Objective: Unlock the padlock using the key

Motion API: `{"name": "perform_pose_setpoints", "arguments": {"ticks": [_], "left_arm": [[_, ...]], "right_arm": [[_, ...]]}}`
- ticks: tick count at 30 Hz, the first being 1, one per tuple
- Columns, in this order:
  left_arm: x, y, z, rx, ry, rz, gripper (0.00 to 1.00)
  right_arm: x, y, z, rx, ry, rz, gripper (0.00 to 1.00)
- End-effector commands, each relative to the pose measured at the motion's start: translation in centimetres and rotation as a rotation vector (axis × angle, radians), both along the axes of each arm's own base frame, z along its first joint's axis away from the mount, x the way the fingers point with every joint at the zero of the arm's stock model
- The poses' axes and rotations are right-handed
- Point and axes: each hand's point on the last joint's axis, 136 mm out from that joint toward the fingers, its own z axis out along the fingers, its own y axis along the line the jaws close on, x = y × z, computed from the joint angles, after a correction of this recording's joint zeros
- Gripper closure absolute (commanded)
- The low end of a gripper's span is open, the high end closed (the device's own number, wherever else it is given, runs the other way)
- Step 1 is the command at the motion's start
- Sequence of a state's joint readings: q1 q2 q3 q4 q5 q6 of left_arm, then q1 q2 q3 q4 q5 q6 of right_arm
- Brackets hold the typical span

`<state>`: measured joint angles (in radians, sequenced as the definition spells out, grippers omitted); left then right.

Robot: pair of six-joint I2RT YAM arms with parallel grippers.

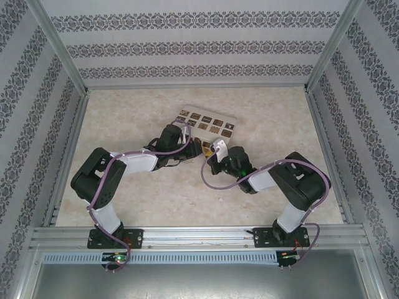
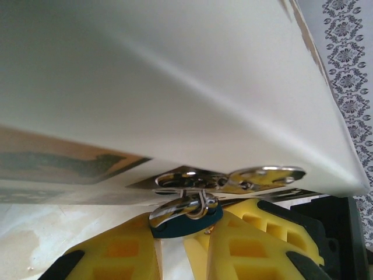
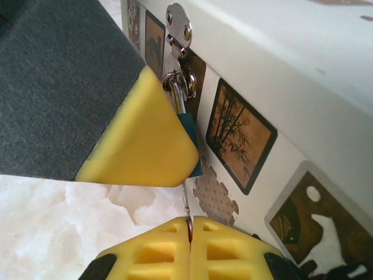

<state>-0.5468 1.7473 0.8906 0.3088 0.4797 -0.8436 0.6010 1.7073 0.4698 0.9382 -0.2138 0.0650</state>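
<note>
While left hand [image 2: 175,240] clamps padlock [image 2: 185,218], right hand [image 3: 189,228] pinches key [image 3: 186,201] by its base.

Nothing you can actually read in any of these, mate. The patterned box [image 3: 315,70] just has little picture squares, like the bamboo panel [image 3: 240,135] and the white silhouette panel [image 3: 326,227], no letters or numbers. The padlock [image 2: 192,226] shows no legible marking, and the wallpaper [image 1: 187,48] is plain floral stripes
</note>
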Motion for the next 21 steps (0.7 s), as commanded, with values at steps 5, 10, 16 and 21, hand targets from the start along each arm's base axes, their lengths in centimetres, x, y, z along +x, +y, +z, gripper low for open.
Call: {"name": "perform_pose_setpoints", "arguments": {"ticks": [5, 10, 16, 21], "left_arm": [[-1.5, -2.1, 2.8, -0.085, -0.001, -0.104, 0.8], [-1.6, -2.1, 2.7, -0.079, 0.003, -0.108, 0.8], [-1.7, -1.9, 2.0, -0.06, 0.011, -0.105, 0.8], [-1.7, -2.1, 2.1, -0.07, 0.011, -0.108, 0.8]], "right_arm": [[1.3, 2.7, 6.5, 0.171, -0.155, 0.108, 1.0], [1.6, 2.5, 7.1, 0.189, -0.161, 0.122, 1.0], [1.3, 2.8, 8.2, 0.217, -0.166, 0.157, 1.0], [0.9, 2.8, 8.0, 0.203, -0.17, 0.175, 1.0]]}}
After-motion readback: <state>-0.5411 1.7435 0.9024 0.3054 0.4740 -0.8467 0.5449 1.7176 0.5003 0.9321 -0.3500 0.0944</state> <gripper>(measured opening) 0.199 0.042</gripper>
